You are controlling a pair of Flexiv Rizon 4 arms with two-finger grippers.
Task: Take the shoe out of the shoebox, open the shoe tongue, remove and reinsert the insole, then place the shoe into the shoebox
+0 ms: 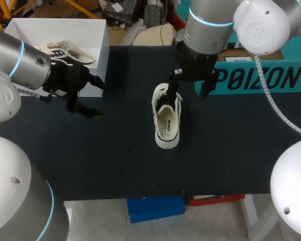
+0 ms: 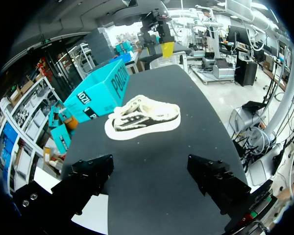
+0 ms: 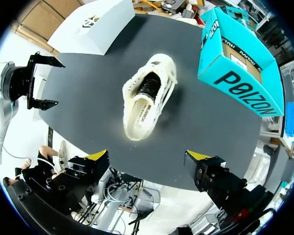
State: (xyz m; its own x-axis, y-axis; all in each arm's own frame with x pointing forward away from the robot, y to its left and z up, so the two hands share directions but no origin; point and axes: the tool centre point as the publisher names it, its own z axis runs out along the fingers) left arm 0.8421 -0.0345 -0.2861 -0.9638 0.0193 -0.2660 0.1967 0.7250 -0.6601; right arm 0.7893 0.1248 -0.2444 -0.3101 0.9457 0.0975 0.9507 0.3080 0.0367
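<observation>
A white low-top shoe [image 1: 167, 119] lies on the black table, its opening up and its insole [image 1: 166, 126] showing inside. My right gripper [image 1: 189, 86] hangs open just above the shoe's far end, touching nothing; in its own view the shoe [image 3: 147, 95] lies ahead of the open right gripper [image 3: 147, 156]. At the far left stands the white shoebox [image 1: 98, 35], with a second shoe [image 1: 65, 50] in it. Beside its near wall, my left gripper [image 1: 95, 98] stands open and empty. In the left wrist view the shoe [image 2: 144, 117] lies well ahead of the left gripper [image 2: 152, 176].
A teal box [image 1: 261, 75] stands at the back right of the table, close to the right arm; it also shows as the teal box [image 2: 100, 90] and the teal box [image 3: 235, 58]. Bare black table surface [image 1: 115, 160] stretches in front of the shoe.
</observation>
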